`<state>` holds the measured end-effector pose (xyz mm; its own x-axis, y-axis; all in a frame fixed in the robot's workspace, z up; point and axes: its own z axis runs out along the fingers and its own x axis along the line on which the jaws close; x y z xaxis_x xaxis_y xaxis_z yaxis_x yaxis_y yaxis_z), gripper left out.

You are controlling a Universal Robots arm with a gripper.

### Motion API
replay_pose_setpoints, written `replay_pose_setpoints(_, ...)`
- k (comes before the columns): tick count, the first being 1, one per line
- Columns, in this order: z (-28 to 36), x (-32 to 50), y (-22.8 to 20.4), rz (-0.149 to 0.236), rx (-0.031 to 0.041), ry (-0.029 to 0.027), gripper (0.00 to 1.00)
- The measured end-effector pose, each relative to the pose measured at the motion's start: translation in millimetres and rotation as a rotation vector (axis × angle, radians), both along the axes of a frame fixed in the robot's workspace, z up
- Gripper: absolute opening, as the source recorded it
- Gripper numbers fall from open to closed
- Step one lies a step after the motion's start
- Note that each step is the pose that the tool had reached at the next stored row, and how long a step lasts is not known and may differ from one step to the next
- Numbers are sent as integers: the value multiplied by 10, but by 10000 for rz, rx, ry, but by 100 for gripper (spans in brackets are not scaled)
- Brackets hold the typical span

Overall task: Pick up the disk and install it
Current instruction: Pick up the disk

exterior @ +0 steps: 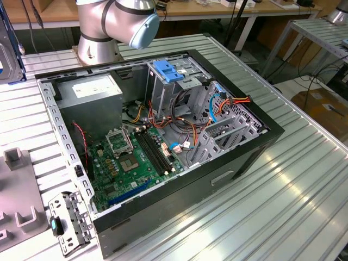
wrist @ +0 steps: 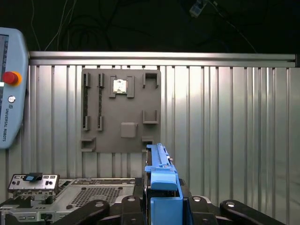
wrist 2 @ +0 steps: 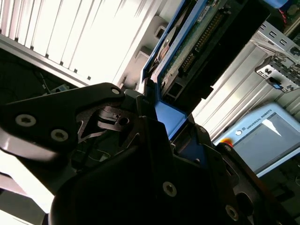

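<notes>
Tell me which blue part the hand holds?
The disk with blue rails, gripped in the hand; the blue latch and blue cable sit inside the case.

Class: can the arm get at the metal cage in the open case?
Likely yes: the case lies open, the cage uncovered, though cables crowd it and the gripper holds the disk.

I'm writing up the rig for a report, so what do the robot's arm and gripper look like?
The arm is built of rounded, silver-grey metal joint housings, one of them closed by a round light blue cap. In the second wrist view, the gripper is matt black. It is made of flat, angular linkage plates on a bulky dark body, fastened with pale round screw heads.
</notes>
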<state>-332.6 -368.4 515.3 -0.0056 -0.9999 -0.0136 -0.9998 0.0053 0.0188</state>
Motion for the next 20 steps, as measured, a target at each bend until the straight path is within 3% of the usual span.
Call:
replay_pose_setpoints(3, -6, 6, -60, 0, 0, 0, 37)
replay_pose_setpoints(5, -9, 22, -76, -1, 1, -1, 37)
replay_pose_setpoints(20, -13, 371, -92, -1, 0, 0, 37)
